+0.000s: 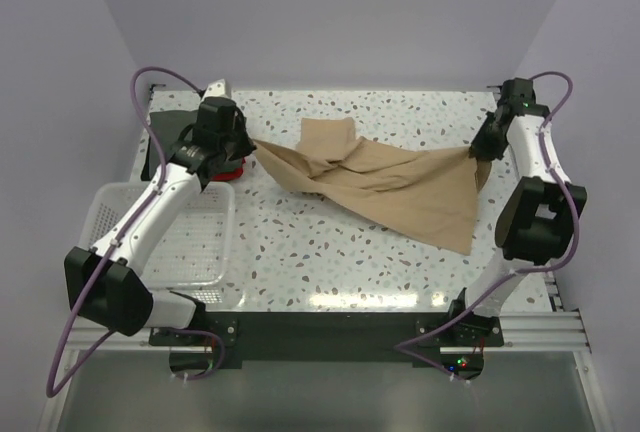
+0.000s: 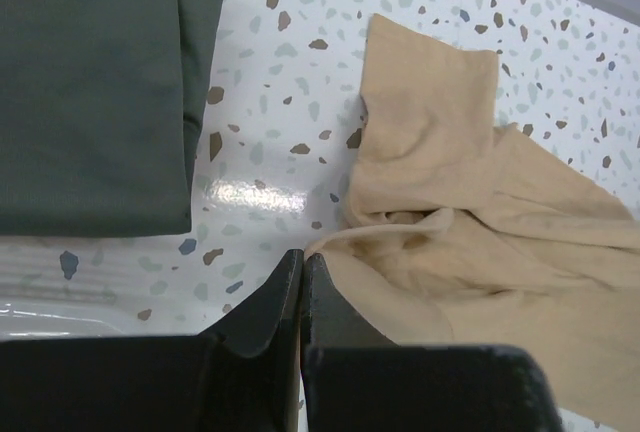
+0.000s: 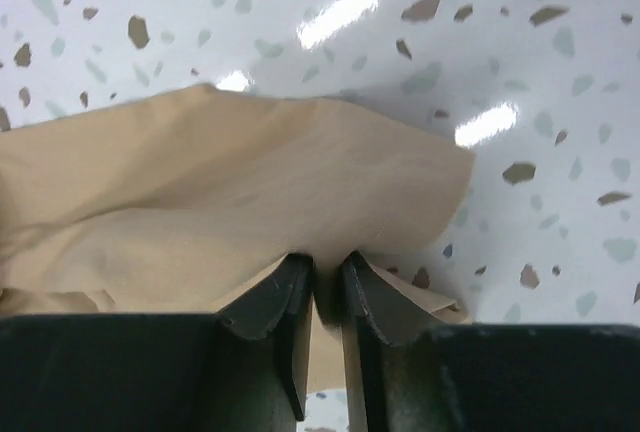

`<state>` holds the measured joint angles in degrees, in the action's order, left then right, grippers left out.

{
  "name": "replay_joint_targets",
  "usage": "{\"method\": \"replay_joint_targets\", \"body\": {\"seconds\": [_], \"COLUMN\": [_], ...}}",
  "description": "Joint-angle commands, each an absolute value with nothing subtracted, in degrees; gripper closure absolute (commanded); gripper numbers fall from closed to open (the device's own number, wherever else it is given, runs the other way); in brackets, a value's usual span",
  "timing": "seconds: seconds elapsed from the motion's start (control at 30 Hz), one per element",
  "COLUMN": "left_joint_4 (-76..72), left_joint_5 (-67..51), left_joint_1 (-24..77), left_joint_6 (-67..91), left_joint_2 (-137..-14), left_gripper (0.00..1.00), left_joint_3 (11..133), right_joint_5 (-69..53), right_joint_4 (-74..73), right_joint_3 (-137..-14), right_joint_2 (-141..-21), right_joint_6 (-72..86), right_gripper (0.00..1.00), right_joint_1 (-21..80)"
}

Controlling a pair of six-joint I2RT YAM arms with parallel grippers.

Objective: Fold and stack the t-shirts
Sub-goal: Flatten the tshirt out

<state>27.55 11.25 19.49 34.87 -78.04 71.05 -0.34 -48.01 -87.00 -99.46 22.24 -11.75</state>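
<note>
Pale-walled and bare, the booth frames a speckled terrazzo-pattern table (image 1: 330, 252) with two robot arms bolted at its near edge. At the near left corner sits a white plastic mesh basket (image 1: 228, 237), with the left arm reaching over it. Across the middle of the table, a soft tan cloth t-shirt (image 1: 400, 187) is drawn out between the two arms. Its body sags toward the near right, and one sleeve lies flat toward the far edge. The left gripper (image 1: 250, 147), left of centre, is clamped on the shirt's left end. Its wrist camera shows the black fingers (image 2: 270, 302) pressed together with the tan hem at their tips. The right gripper (image 1: 475, 152), by the right edge, pinches the opposite corner, with cloth caught between its nearly closed fingers (image 3: 270, 297). Just under the left gripper, a thin red cloth edge (image 1: 226, 174) shows. Beyond it, in the far left corner, a folded dark grey-green cloth t-shirt (image 1: 168, 130) lies flat on the table.
</note>
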Motion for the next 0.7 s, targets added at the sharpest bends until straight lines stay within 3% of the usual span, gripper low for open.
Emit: {"method": "replay_joint_targets", "body": {"seconds": [0.0, 0.07, 0.1, 0.2, 0.47, 0.67], "left_joint_4": [26.5, 25.9, 25.8, 25.2, 22.9, 19.3], "left_joint_5": [12.0, 10.3, 9.8, 8.4, 8.2, 6.2], "left_joint_1": [18.6, 18.6, 18.6, 18.6, 18.5, 17.5], "left_joint_6": [33.8, 33.8, 33.7, 34.3, 32.6, 31.6], "left_joint_2": [-77.4, -78.1, -78.2, -78.4, -78.8, -82.4], "left_gripper": [1.0, 1.0, 1.0, 1.0, 1.0, 1.0], "left_joint_3": [69.4, 69.2, 69.0, 67.7, 64.0, 63.5], "right_joint_5": [0.7, 0.1, -1.0, -1.2, -0.2, -3.7], "right_joint_4": [-52.5, -54.4, -53.9, -52.8, -52.7, -50.5], "right_joint_3": [-94.7, -98.2, -97.3, -91.0, -64.5, -53.9], "right_joint_2": [-106.7, -107.3, -106.0, -101.1, -87.6, -83.3], "right_joint_6": [17.9, 17.8, 17.9, 18.4, 20.6, 23.3], "right_gripper": [0.77, 0.58, 0.43, 0.31, 0.29, 0.28], "right_joint_1": [-12.2, -12.1, -12.1, -12.1, -12.2, -12.1]}}
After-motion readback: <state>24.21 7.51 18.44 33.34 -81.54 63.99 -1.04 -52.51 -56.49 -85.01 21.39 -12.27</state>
